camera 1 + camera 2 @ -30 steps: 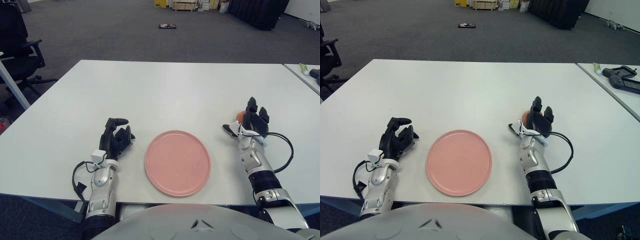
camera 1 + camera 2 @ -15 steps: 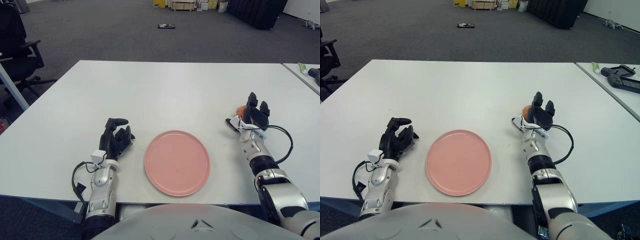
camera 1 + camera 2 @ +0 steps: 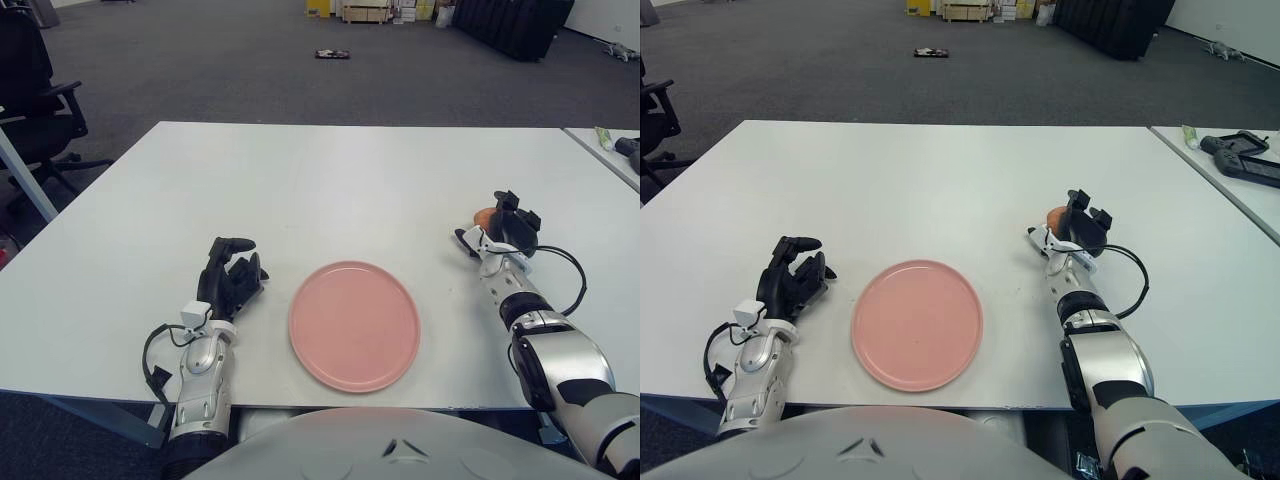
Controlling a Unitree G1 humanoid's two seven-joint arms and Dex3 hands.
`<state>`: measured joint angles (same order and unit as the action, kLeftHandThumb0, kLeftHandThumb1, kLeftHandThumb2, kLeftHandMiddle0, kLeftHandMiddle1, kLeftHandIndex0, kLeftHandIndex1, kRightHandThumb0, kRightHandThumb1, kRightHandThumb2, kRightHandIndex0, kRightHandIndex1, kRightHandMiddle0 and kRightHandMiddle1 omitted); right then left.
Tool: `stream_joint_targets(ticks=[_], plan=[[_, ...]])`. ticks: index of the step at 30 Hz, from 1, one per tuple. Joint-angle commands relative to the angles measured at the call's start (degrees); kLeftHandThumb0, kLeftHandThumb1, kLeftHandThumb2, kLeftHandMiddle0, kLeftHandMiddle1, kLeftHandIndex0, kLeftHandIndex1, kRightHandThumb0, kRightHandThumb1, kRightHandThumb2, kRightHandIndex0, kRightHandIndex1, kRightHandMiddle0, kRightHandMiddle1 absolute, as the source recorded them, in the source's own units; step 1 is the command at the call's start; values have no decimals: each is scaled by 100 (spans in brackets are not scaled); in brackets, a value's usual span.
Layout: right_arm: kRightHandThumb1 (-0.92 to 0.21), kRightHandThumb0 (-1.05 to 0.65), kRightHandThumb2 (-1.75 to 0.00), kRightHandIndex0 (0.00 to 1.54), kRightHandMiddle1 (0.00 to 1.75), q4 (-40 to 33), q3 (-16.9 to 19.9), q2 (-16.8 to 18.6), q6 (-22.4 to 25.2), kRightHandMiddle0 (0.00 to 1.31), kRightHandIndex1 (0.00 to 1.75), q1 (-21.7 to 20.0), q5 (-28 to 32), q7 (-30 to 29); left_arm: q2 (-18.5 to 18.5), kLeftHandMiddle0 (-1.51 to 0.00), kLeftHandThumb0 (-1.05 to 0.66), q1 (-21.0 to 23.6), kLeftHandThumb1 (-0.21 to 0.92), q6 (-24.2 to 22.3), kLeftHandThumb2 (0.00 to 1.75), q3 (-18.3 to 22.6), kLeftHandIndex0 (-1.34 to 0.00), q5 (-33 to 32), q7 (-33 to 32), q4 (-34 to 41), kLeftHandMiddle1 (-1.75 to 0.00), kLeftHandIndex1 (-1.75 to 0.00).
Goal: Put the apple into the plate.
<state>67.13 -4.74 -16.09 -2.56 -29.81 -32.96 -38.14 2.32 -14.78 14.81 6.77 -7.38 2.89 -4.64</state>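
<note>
A pink plate [image 3: 354, 323] lies on the white table [image 3: 330, 180] near the front edge, between my hands. The orange-red apple [image 3: 484, 216] sits on the table to the right of the plate, mostly hidden behind my right hand [image 3: 505, 226]. That hand reaches over the apple with the fingers [image 3: 1087, 222] on its right side and the thumb [image 3: 1037, 238] on its left, not closed on it. My left hand [image 3: 232, 276] rests on the table left of the plate, fingers relaxed, holding nothing.
A second table [image 3: 1230, 170] at the right carries a black device [image 3: 1240, 155] and a small tube [image 3: 1191, 136]. An office chair [image 3: 35, 90] stands at the far left. Boxes [image 3: 370, 10] stand on the grey floor behind.
My right hand has moved forward and lowered, its fingers tipping from upright down around the apple. The left hand and the plate have not moved.
</note>
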Motion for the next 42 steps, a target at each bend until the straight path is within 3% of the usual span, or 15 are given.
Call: stream_joint_targets(ticks=[1,3,4,6,8,19,23,33,42], plan=[[-39,-41,-114,9,163,394,-117,286,46,1,149,375,182,95,-30,-75,-38,-41,70,-100,83,-2,-32,76,-68,42,-175,-175],[-52,-40,-101,13,169,404,-141,289,30,17,159,368,223,19,-33,-75,-38,-50,70,-95,83,-8,-32,87,-72,52,-175,-175],[-54,-26,-98,25,171,408,-152,289,24,24,155,365,241,-10,-34,-75,-38,-54,70,-92,83,-11,-32,90,-73,56,-175,-175],[-53,-14,-98,37,173,413,-162,295,31,30,153,355,277,-68,-30,-75,-38,-59,70,-88,83,-12,-32,80,-66,62,-175,-175],[-48,-6,-105,47,174,421,-175,298,42,35,154,347,306,-104,-24,-74,-38,-63,71,-90,83,-9,-32,72,-60,68,-175,-175],[-27,-1,-138,66,175,466,-256,295,218,41,173,274,444,-234,-11,-73,-38,-73,71,-98,83,-2,-32,35,-38,93,-175,-175],[-14,0,-149,80,175,435,-144,318,360,51,163,211,575,-360,4,-73,-38,-59,71,-79,82,23,-32,-51,1,73,-175,-175],[-3,0,-160,88,175,205,-54,373,457,59,159,158,802,-603,-18,-72,-37,-50,72,-105,81,21,-31,-122,10,72,-175,-175],[-1,0,-163,89,175,21,40,355,80,61,163,265,1000,-587,-37,-71,-37,-39,73,-193,79,25,-30,-62,-70,100,-175,-175]])
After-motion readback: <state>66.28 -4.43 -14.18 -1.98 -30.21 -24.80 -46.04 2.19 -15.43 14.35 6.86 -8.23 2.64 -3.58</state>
